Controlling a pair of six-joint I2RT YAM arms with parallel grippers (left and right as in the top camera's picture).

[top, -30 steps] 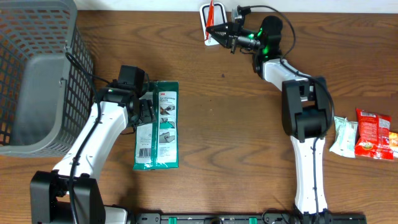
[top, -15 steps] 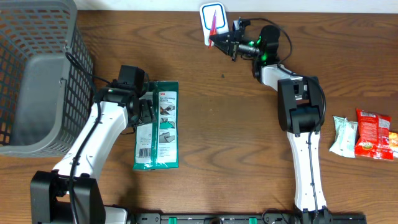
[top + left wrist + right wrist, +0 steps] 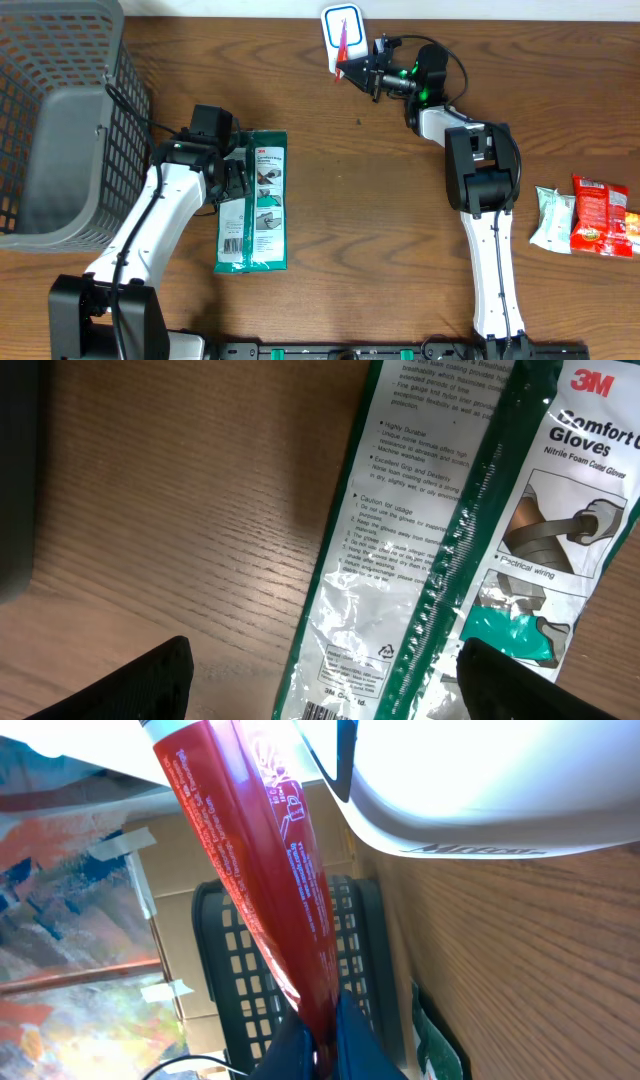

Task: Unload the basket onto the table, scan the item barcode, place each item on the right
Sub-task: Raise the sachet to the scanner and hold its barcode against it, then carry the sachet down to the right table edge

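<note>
Red tube [image 3: 265, 860], white print, pinched in right tool [image 3: 322, 1045].

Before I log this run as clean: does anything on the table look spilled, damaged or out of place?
Nothing stands out. The gloves pack lies flat under the open left gripper, the right gripper pinches the red tube by the scanner, the basket stands upright, and two snack packets lie at the table's edge.
</note>
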